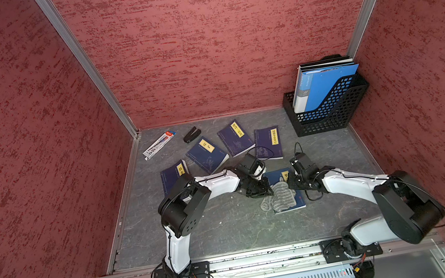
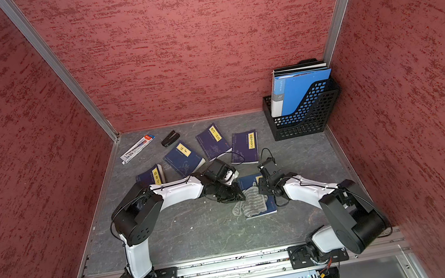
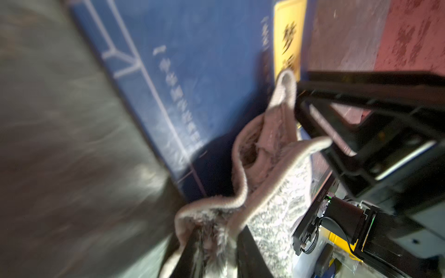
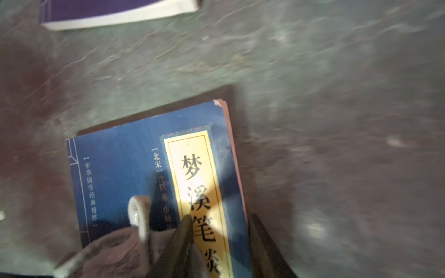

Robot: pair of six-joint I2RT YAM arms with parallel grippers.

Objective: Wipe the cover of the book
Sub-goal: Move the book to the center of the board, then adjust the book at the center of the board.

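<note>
The blue book with a yellow title label lies flat in mid-table. A grey-white cloth is spread over its near half and hangs off its left edge. My left gripper is at the book's left side, shut on a bunched corner of the cloth. My right gripper is low over the book's right edge. Its jaws stand apart, one finger over the yellow label, the other past the edge.
Several dark blue books lie behind, and one sits by the left arm. A black mesh file holder with blue folders stands back right. A stapler and a pen box lie back left. Red walls enclose three sides.
</note>
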